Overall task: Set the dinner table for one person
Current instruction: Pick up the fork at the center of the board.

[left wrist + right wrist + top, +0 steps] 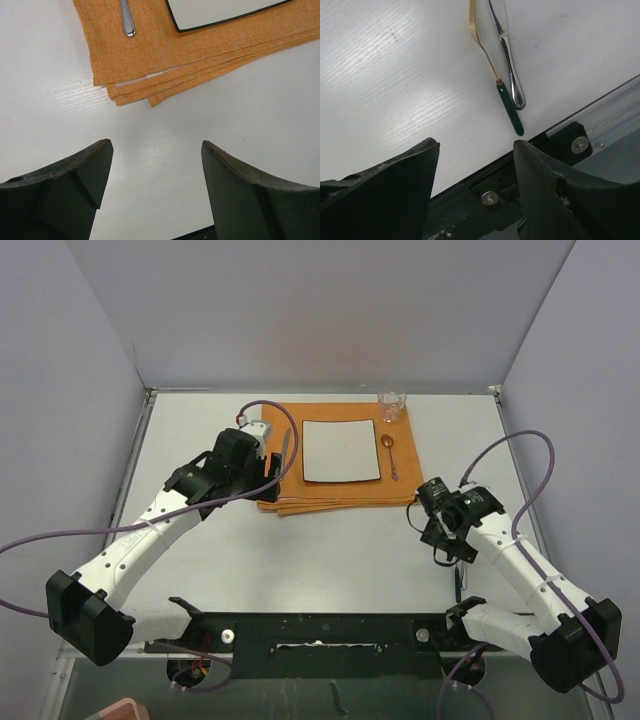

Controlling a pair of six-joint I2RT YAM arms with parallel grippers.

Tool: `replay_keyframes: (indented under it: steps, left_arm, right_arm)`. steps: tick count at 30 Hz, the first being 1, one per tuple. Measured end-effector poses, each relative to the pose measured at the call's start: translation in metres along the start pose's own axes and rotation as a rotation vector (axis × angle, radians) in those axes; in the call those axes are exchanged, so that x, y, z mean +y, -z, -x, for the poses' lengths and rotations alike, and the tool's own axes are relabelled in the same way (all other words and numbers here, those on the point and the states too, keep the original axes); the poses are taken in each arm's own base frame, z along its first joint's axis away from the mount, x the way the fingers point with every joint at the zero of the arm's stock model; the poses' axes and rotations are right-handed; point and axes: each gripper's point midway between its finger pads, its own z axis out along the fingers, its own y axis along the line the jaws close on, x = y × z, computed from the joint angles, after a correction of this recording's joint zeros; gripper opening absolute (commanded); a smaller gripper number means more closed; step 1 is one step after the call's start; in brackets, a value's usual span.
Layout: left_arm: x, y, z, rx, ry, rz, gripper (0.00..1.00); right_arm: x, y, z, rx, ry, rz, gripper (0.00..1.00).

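Nearest me sat the black metal mounting rail [320, 622], well to the near side of the folded orange woven cloth [345, 490]. The large matte white dinner table [330, 550] lay under that cloth and all else. My left gripper [156, 147] hung spread and empty just nearside of the cloth's left corner. I judged a low pass could snag the layers and drag the square white plate [340, 450]. Right of the cloth, my right gripper [476, 145], also spread and empty, faced a gold green-handled utensil [509, 112] close beside a silver utensil [512, 85]. One pinch might take both.
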Motion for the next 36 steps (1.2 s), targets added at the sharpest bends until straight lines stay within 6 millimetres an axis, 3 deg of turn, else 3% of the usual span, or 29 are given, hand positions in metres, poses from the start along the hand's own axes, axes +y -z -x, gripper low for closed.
replay_keyframes:
  steps: [7, 12, 15, 18, 22, 25, 28, 32, 36]
  left_arm:
    - [0.003, 0.002, 0.001, -0.004, 0.011, -0.004, 0.71]
    - [0.004, 0.002, 0.001, -0.004, 0.012, -0.004, 0.71]
    - [0.006, 0.002, 0.002, -0.003, 0.016, -0.003, 0.71]
    - [0.005, 0.002, 0.002, -0.001, 0.020, -0.013, 0.71]
    - [-0.005, -0.001, 0.000, 0.019, 0.032, -0.073, 0.71]
    - [-0.028, -0.015, -0.005, 0.062, 0.050, -0.164, 0.71]
    - [-0.064, -0.030, -0.015, 0.110, 0.047, -0.266, 0.71]
    - [-0.134, -0.047, -0.041, 0.183, 0.004, -0.416, 0.71]
    - [-0.200, -0.063, -0.075, 0.256, -0.042, -0.513, 0.71]
  right_arm:
    - [0.020, -0.005, 0.043, -0.142, 0.254, 0.003, 0.62]
    - [0.013, -0.007, 0.063, -0.187, 0.349, -0.024, 0.65]
    - [0.012, 0.002, 0.078, -0.179, 0.369, -0.032, 0.66]
    - [0.023, 0.014, 0.100, -0.152, 0.405, -0.041, 0.67]
    - [0.032, 0.022, 0.107, -0.135, 0.437, -0.017, 0.68]
    - [0.023, 0.042, 0.105, -0.175, 0.435, 0.049, 0.69]
    - [0.011, 0.069, 0.108, -0.255, 0.413, 0.129, 0.70]
    - [0.004, 0.090, 0.106, -0.323, 0.413, 0.224, 0.70]
    - [0.009, 0.100, 0.102, -0.323, 0.445, 0.294, 0.70]
